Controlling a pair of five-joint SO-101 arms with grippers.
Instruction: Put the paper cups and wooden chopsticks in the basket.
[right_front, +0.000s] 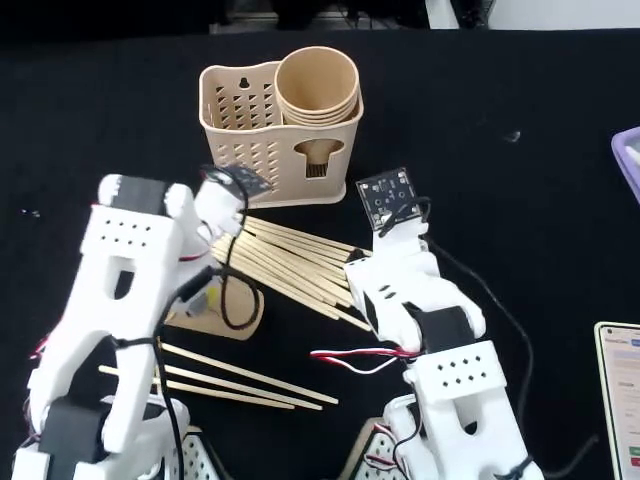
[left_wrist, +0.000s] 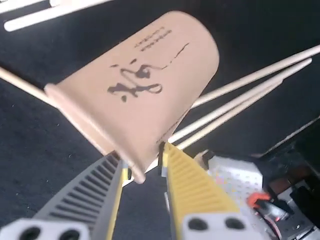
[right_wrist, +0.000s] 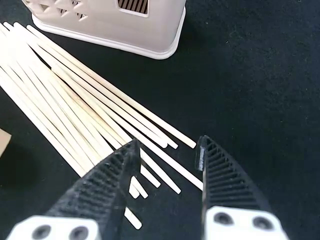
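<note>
The beige basket (right_front: 245, 125) stands at the back centre, with a stack of paper cups (right_front: 317, 85) in its right compartment. A loose paper cup (left_wrist: 135, 85) lies on its side, and my left gripper (left_wrist: 143, 167) is part open around its rim. In the high view this cup (right_front: 218, 310) sits partly under the left arm. A bundle of wooden chopsticks (right_front: 295, 265) lies in front of the basket. My right gripper (right_wrist: 166, 150) hangs open just above their near ends (right_wrist: 100, 115), with the basket (right_wrist: 115, 27) beyond. A few more chopsticks (right_front: 235, 380) lie nearer the front.
The black table (right_front: 520, 230) is bare to the right of the arms. A purple object (right_front: 628, 160) pokes in at the right edge, and a white sheet or screen (right_front: 620, 390) lies at the lower right. Red and white wires (right_front: 360, 357) loop by the right arm.
</note>
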